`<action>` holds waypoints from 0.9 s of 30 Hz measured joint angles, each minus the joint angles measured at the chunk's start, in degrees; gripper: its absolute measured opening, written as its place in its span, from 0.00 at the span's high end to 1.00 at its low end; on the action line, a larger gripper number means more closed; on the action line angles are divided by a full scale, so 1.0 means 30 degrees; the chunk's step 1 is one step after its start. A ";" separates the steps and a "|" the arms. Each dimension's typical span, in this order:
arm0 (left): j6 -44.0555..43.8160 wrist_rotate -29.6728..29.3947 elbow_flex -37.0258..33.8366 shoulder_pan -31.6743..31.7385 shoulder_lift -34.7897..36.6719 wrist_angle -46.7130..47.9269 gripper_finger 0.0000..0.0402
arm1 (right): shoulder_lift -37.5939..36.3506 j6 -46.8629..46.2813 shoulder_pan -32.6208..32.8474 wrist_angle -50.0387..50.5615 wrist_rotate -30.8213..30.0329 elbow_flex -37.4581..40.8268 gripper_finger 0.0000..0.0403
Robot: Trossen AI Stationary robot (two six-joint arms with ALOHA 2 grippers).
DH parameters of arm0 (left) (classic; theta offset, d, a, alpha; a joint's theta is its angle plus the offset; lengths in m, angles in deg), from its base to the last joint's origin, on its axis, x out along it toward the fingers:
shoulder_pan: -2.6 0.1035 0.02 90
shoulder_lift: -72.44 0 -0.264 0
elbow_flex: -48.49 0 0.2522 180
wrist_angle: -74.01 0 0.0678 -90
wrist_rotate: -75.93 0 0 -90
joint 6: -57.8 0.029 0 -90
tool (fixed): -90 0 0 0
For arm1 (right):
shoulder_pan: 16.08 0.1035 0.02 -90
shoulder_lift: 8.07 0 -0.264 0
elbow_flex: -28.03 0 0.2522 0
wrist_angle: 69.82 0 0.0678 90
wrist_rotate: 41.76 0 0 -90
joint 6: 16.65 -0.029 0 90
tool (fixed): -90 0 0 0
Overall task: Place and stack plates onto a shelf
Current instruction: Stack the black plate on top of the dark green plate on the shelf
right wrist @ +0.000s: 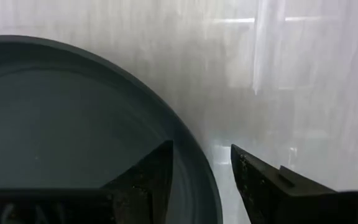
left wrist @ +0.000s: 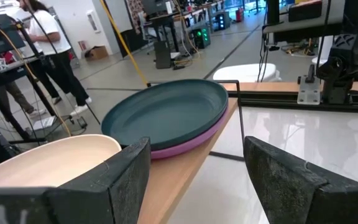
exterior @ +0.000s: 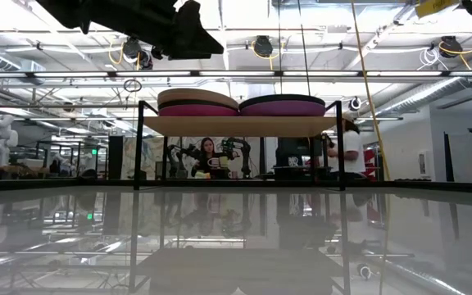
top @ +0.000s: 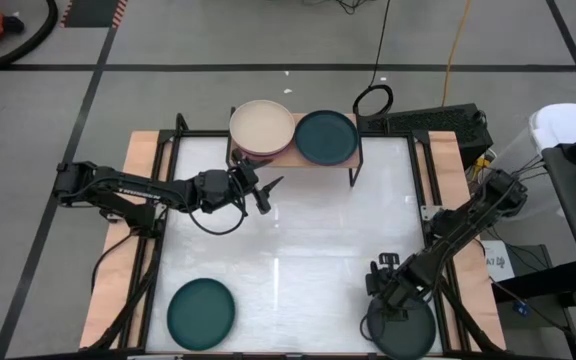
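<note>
Left gripper point(top: 268, 190): fingers spread wide and empty, held in the air just in front of the shelf point(top: 323, 160), touching nothing
Right gripper point(top: 390, 290): fingers point(right wrist: 263, 183) parted astride the rim of the charcoal plate point(top: 403, 330) at the table's near right corner, one finger inside the rim, one outside; whether they press the rim cannot be told
Shelf: at the table's far edge, bearing two stacks side by side
Left stack: beige plate point(top: 262, 126) on a hot pink plate point(exterior: 197, 110)
Right stack: dark teal plate point(top: 326, 136) on a purple plate point(left wrist: 194, 138)
Table point(top: 288, 230): another teal plate point(top: 201, 312) lies at the near left, well apart from both grippers
Background: people point(exterior: 207, 156) stand behind the shelf
</note>
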 joint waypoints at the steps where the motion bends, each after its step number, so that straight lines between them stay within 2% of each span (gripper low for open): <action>1: -0.0008 0.0000 0.0000 0.0000 0.0000 0.0000 0.35 | 0.0071 -0.0006 0.0000 -0.0001 0.0000 0.0000 0.64; 5: -0.0174 0.0000 0.0000 0.0000 0.0000 0.0000 0.35 | -0.0034 -0.0006 0.0000 -0.0007 0.0007 0.0000 0.69; 13: -0.1033 0.0000 0.0000 0.0000 0.0000 0.0015 0.35 | -0.0482 0.0037 0.0000 0.0480 0.0098 0.0000 0.98; 20: -0.1058 0.0007 0.0000 0.0000 0.0000 0.0015 0.35 | -0.1689 -0.0535 -0.0102 0.2167 -0.0164 0.0015 0.99; 27: -0.1054 0.0000 0.0000 0.0000 0.0000 0.0015 0.35 | -0.3961 -0.0555 -0.0157 0.2800 -0.2138 0.0015 1.00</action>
